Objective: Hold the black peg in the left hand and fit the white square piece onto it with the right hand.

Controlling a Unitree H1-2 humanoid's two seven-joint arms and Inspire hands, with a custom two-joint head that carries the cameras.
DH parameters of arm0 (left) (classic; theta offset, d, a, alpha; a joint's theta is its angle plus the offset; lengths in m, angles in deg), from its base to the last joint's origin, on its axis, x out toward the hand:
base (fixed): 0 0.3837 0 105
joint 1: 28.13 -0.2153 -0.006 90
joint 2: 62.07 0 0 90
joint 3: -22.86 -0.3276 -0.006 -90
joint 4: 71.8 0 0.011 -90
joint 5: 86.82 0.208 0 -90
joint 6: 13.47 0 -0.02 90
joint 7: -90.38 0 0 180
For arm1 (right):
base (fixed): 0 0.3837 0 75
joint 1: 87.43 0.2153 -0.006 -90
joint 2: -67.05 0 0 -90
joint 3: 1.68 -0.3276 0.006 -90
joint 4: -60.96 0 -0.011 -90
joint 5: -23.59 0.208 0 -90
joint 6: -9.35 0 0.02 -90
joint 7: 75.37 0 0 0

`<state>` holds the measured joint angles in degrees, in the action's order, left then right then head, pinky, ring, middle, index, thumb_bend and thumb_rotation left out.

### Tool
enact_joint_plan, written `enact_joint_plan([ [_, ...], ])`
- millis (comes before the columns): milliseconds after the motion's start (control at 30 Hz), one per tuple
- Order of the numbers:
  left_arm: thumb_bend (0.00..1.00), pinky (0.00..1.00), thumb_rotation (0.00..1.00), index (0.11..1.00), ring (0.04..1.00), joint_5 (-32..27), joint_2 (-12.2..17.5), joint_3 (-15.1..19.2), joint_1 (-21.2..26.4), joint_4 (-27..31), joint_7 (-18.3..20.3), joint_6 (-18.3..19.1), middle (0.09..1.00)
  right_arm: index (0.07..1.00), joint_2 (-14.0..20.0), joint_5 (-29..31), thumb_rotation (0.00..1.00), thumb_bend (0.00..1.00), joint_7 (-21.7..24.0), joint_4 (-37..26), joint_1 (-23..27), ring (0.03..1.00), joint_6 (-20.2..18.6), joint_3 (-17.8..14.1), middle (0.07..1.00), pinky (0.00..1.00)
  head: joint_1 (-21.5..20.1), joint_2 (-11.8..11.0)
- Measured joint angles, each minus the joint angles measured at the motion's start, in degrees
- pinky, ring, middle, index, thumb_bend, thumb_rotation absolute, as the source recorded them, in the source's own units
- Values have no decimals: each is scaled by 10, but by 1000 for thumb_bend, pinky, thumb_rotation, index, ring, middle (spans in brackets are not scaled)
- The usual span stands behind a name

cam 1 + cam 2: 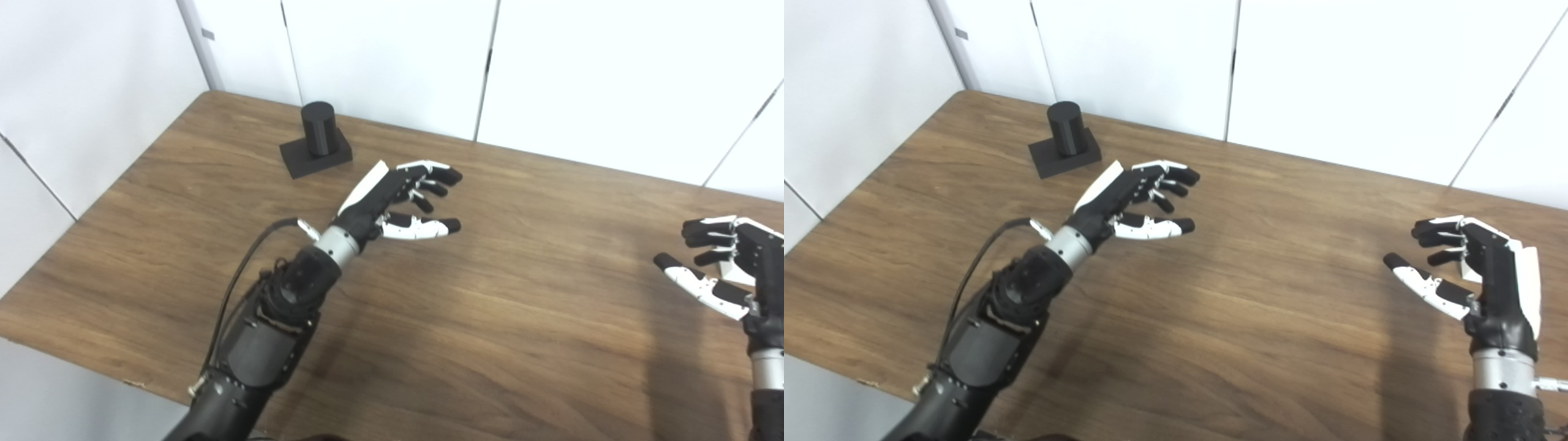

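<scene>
On the wooden tabletop [520, 294], left eye view: one black peg [318, 128], upright on its square black base, near the far left corner. One left hand [398, 199], fingers spread and holding nothing, near the peg but apart from it. One right hand [726, 260] at the right edge, fingers likewise spread, empty.

Right eye view: same count, one peg, two hands, both spread and empty; white square piece partly visible behind the right hand's fingers.
</scene>
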<state>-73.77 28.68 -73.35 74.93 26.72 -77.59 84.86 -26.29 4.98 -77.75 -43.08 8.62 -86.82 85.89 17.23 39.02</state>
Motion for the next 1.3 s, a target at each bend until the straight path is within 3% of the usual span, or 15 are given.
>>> enact_joint_plan([
  [267,762,691,155,763,820,35,52,31,48,0,-4,3,832,490,0,1,113,496,0,0,0,580,0,-1,619,453,3,-5],
  [400,767,697,149,769,803,47,69,43,57,0,-3,13,816,490,0,1,113,496,0,0,0,579,0,-2,617,449,3,-6],
  [667,789,774,165,786,823,77,94,59,95,0,-4,57,827,490,0,1,113,496,0,0,-1,583,0,-2,618,454,4,-9],
  [900,777,656,101,798,816,95,105,63,114,-26,-5,69,836,490,0,2,113,496,3,-4,-3,585,-4,-2,620,456,4,-11],
  [1100,802,720,155,801,866,134,125,63,132,-39,-8,84,860,490,-1,3,113,496,4,-7,-4,585,-6,-2,623,457,4,-11],
  [1300,820,705,181,805,863,150,142,62,145,-61,-7,98,869,490,-1,3,113,495,4,-8,-4,583,-6,-3,621,451,4,-11],
])
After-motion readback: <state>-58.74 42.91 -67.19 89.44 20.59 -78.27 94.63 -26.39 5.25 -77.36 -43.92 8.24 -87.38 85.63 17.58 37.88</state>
